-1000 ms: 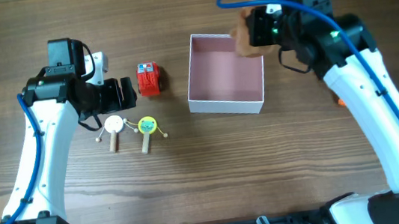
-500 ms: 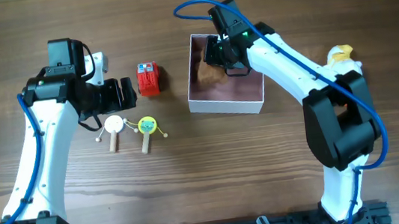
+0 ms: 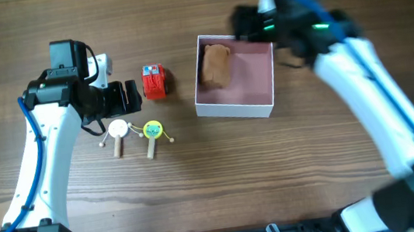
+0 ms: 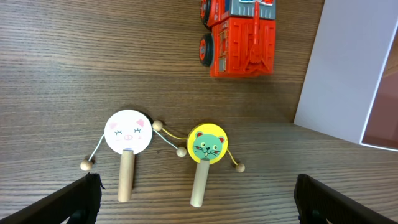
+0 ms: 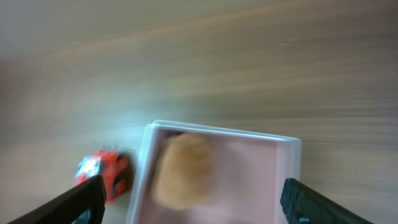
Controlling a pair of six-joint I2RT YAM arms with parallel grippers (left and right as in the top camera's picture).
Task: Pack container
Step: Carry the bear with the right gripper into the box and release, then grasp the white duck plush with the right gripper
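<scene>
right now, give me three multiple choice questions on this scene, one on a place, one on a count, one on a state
1. Where is the brown toy? A) held in a gripper B) inside the container C) out of view
2. How many rattle drums lie on the wood? A) one B) two C) four
3. How is the right gripper? A) open, empty B) shut on the brown toy C) out of view

Answers: 1 B, it lies on the pink floor; 2 B, one pig-faced, one cat-faced; 3 A, its fingers stand wide apart, gripping nothing.

Plush (image 3: 217, 66) in container (image 3: 235, 110) — truck (image 3: 154, 81) left of it.
</scene>
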